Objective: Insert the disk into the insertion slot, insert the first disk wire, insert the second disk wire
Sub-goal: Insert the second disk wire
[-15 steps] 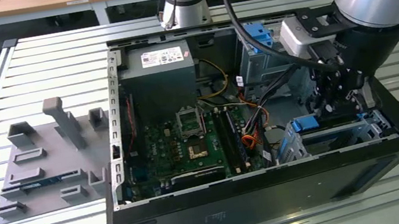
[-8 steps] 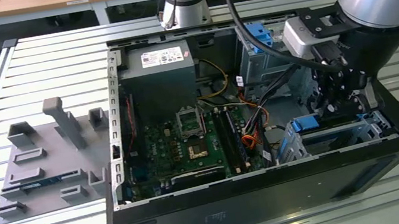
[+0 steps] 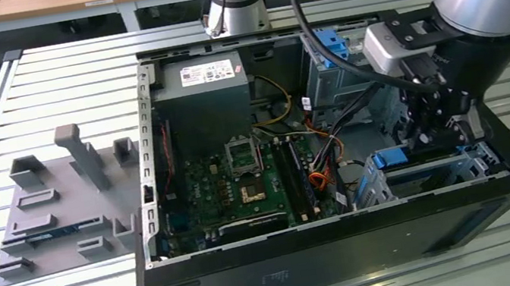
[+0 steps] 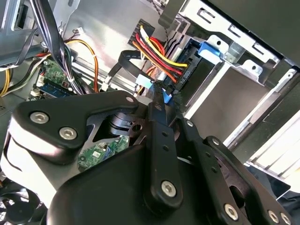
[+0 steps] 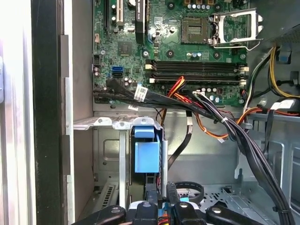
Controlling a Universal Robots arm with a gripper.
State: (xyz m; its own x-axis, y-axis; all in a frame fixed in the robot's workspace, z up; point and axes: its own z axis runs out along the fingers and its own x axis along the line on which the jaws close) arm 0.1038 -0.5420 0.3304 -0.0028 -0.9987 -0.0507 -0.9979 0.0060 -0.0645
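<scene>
Exterior view, taken from its left to its right. On the slatted metal table [image 3: 39, 77] a grey parts tray [image 3: 52, 221] lies at the left, well apart from the work. Next comes the open computer case [image 3: 357, 265], with the motherboard [image 3: 241, 183] flat on its floor. At the right, in the near corner of the case, the arm reaches down and the gripper [image 3: 438, 137] hangs directly over the insertion slot [image 3: 444, 173]. The blue frame of the disk [image 3: 392, 156] shows at the slot's left end, so the disk is judged to be seated in the slot. In the second wrist view the gripper [image 4: 161, 93] has its fingers drawn close together, and they appear to pinch a small blue plug [image 4: 167, 97] at the tips. Just beyond the tips, a red, yellow and black wire bundle [image 4: 159, 54] runs to the connector edge of the disk [image 4: 208, 50]. Whether that bundle is fully home cannot be told. The relation that governs the work is that the disk's connector edge lies straight ahead of the fingertips, near but apart from them, at the end of the slot away from the motherboard. The plug's line of travel is therefore judged to run along the fingers' own axis. In the first wrist view the disk [image 5: 147, 157] is seen edge-on, its blue frame in line with the gripper [image 5: 161, 206] and just beyond it.
</scene>
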